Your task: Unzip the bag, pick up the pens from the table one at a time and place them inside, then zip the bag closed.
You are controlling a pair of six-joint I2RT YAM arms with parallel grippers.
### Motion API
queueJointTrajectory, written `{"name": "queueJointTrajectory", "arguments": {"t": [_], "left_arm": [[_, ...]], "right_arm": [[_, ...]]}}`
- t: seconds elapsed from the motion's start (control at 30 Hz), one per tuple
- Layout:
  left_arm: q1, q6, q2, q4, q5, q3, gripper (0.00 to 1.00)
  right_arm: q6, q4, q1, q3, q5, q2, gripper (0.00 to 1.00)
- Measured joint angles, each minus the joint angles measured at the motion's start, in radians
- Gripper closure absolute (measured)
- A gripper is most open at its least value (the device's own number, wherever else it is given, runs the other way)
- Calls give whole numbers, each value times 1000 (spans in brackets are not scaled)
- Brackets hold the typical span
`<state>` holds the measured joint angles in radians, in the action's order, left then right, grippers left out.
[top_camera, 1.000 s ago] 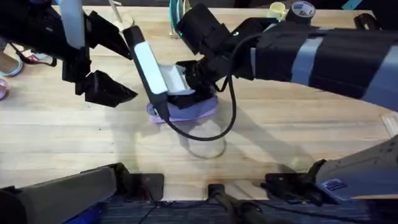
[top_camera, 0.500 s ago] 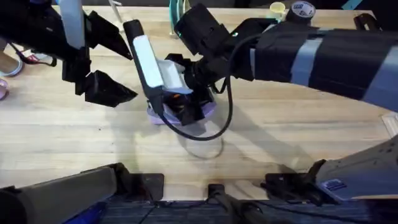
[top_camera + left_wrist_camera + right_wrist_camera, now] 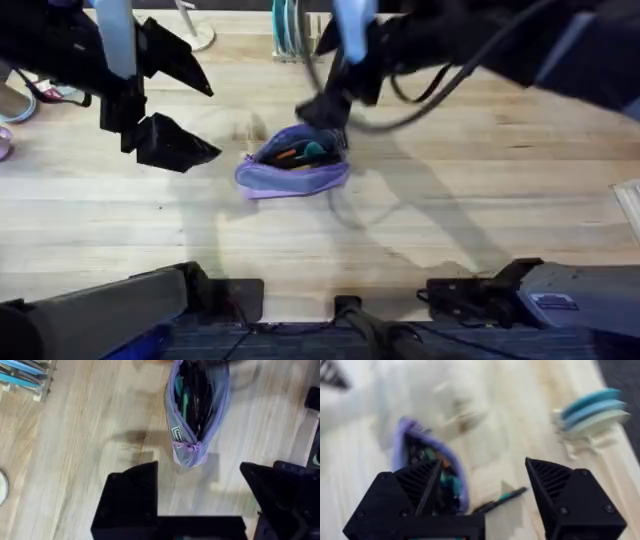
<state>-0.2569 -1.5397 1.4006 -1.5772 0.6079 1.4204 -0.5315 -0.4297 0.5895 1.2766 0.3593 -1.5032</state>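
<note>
— What did the overhead show?
— I saw the bag (image 3: pixel 292 165) unzipped on the table (image 3: pixel 480 220), beyond my left gripper (image 3: pixel 180 105), whose fingers stood wide apart.
— Left wrist?
— The bag (image 3: pixel 199 405) lay just past my spread fingertips, contents visible.
— Right wrist?
— My right gripper (image 3: pixel 485 485) gaped wide, empty; a pen (image 3: pixel 497 501) lay between the fingers, beside the bag (image 3: pixel 427 460).

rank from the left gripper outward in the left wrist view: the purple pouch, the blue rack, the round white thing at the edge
1. The bag, open-topped, lies just ahead of the left gripper, nearest its open fingers.
2. The round white object sits at the frame edge, off to one side.
3. The blue rack stands in the far corner on the table, farthest.
</note>
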Motion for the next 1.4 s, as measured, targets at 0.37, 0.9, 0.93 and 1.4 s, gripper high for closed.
{"name": "queueJointTrajectory", "arguments": {"t": [0.37, 0.9, 0.93, 1.4], "left_arm": [[0, 0, 0, 0, 0, 0, 7], [0, 0, 0, 3, 0, 0, 7], [0, 0, 0, 4, 0, 0, 7], [0, 0, 0, 4, 0, 0, 8]], "right_arm": [[477, 59, -128, 0, -97, -32, 4], [674, 91, -128, 0, -223, -174, 4], [684, 107, -128, 0, -234, -178, 4], [853, 158, -126, 0, -370, -366, 4]]}}
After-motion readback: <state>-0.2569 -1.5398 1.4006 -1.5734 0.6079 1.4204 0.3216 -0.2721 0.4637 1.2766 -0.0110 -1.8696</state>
